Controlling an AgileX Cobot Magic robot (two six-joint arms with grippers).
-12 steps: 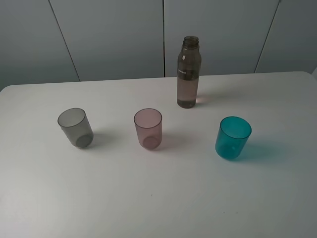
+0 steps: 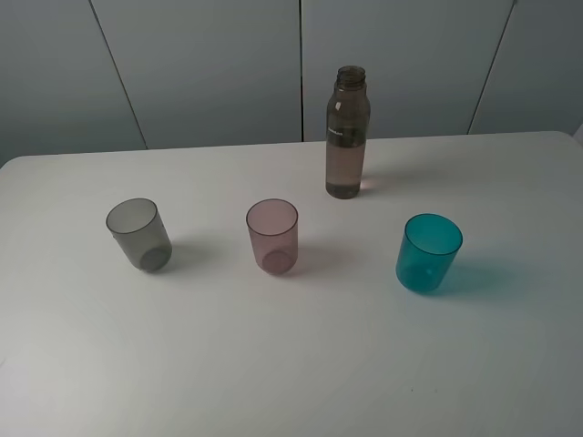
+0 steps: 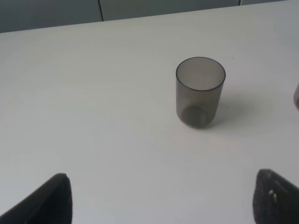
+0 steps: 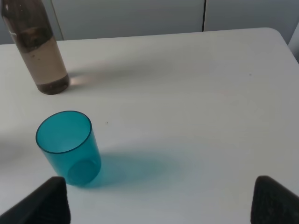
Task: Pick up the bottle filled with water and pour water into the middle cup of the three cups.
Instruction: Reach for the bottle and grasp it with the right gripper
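Observation:
The smoky brownish bottle [image 2: 347,133] stands upright and capless at the back of the white table [image 2: 291,364], with water in it; it also shows in the right wrist view [image 4: 39,51]. The three cups stand in a row: smoky grey [image 2: 138,234], pale pink middle cup [image 2: 272,237], teal-blue [image 2: 427,253]. Neither arm shows in the exterior high view. My left gripper [image 3: 161,198] is open, its fingertips [image 3: 51,200] wide apart, short of the grey cup [image 3: 200,91]. My right gripper [image 4: 159,200] is open, short of the teal cup [image 4: 67,145].
Grey wall panels [image 2: 209,64] stand behind the table's far edge. The table's rounded far right corner [image 4: 275,35] shows in the right wrist view. An edge of the pink cup [image 3: 296,95] shows at the frame border of the left wrist view.

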